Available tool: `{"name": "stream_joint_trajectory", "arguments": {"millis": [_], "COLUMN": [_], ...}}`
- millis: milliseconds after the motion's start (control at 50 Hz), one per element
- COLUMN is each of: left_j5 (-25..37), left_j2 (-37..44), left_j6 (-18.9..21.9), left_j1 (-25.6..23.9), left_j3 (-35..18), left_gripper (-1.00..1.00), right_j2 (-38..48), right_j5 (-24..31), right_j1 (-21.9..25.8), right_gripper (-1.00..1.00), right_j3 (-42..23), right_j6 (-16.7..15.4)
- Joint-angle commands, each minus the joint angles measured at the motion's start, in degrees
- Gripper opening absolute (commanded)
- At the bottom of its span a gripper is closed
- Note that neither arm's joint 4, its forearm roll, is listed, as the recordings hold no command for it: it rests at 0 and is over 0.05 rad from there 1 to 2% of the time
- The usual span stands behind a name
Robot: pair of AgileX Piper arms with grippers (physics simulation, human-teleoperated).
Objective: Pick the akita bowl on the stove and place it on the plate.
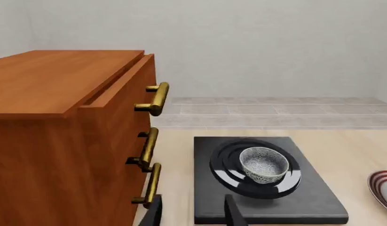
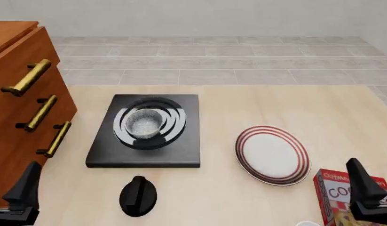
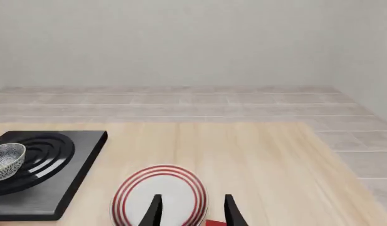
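Nearest the front camera, the left gripper point(image 2: 20, 190) and the right gripper point(image 2: 369, 186) sit low at the near edge of the table, each with its fingers spread apart and nothing between them. Just beside the right gripper lies a red carton point(image 2: 334, 195); about level with the left one and well to its right sits a black round knob point(image 2: 138, 196).

The akita bowl point(image 2: 145, 124) stands upright at the centre of the burner rings on the stove point(image 2: 143, 157), forward and to the right of the left gripper and well apart from it. The plate point(image 2: 272, 154) lies flat on the table, forward of the right gripper and to its left, near the stove but not touching it. A wooden drawer cabinet point(image 1: 61, 141) with brass handles point(image 1: 154, 99) stands close on the left gripper's left.

The bowl looks rigid, light and probably glazed, so likely slippery and breakable. Its thin rim seems the best hold: one finger inside, one outside, closing gently. The left gripper appears better placed, though the cabinet crowds its outer side.
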Motion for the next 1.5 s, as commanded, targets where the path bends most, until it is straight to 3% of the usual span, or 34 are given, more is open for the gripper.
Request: {"name": "stream_joint_trajectory", "arguments": {"millis": [20, 200, 300, 440, 460, 480, 500, 560, 620, 760, 1000, 1080, 1120, 1220, 1400, 1440, 1500], "left_j5": [0.0, 0.0, 0.0, 0.0, 0.0, 0.0, 0.0, 0.0, 0.0, 0.0, 0.0, 0.0, 0.0, 0.0, 0.0, 0.0, 0.0], "left_j2": [0.0, 0.0, 0.0, 0.0, 0.0, 0.0, 0.0, 0.0, 0.0, 0.0, 0.0, 0.0, 0.0, 0.0, 0.0, 0.0, 0.0], "left_j6": [0.0, 0.0, 0.0, 0.0, 0.0, 0.0, 0.0, 0.0, 0.0, 0.0, 0.0, 0.0, 0.0, 0.0, 0.0, 0.0, 0.0], "left_j1": [0.0, 0.0, 0.0, 0.0, 0.0, 0.0, 0.0, 0.0, 0.0, 0.0, 0.0, 0.0, 0.0, 0.0, 0.0, 0.0, 0.0], "left_j3": [0.0, 0.0, 0.0, 0.0, 0.0, 0.0, 0.0, 0.0, 0.0, 0.0, 0.0, 0.0, 0.0, 0.0, 0.0, 0.0, 0.0], "left_gripper": [1.0, 1.0, 1.0, 1.0, 1.0, 1.0, 1.0, 1.0, 1.0, 1.0, 1.0, 1.0, 1.0, 1.0, 1.0, 1.0, 1.0], "right_j2": [-3.08, -2.98, -3.09, -2.35, -1.51, 0.32, 1.58, 5.39, 9.61, 15.93, 28.27, 34.77, 42.4, 46.35, 55.51, 57.57, 60.76], "right_j5": [-2.3, -0.67, 1.63, 4.48, 4.5, 4.03, 3.53, 2.66, 0.94, -2.8, -10.73, -13.13, -14.79, -16.86, -17.62, -18.09, -18.73], "right_j1": [0.32, 0.59, 0.1, 0.66, 1.42, 2.42, 2.18, 4.9, 6.96, 9.5, 15.32, 18.05, 19.32, 21.82, 24.4, 26.07, 26.73], "right_gripper": [1.0, 1.0, 1.0, 1.0, 1.0, 1.0, 1.0, 1.0, 1.0, 1.0, 1.0, 1.0, 1.0, 1.0, 1.0, 1.0, 1.0], "right_j3": [2.27, 0.19, -2.97, -5.7, -6.06, -6.51, -7.13, -9.35, -10.31, -12.37, -14.76, -16.91, -19.1, -21.23, -26.75, -28.27, -30.3], "right_j6": [-0.11, -0.09, -1.98, -1.25, 0.68, 3.2, 3.33, 0.29, -0.26, 1.86, 1.5, 0.55, -1.31, -2.76, 3.05, 1.65, 2.36]}}
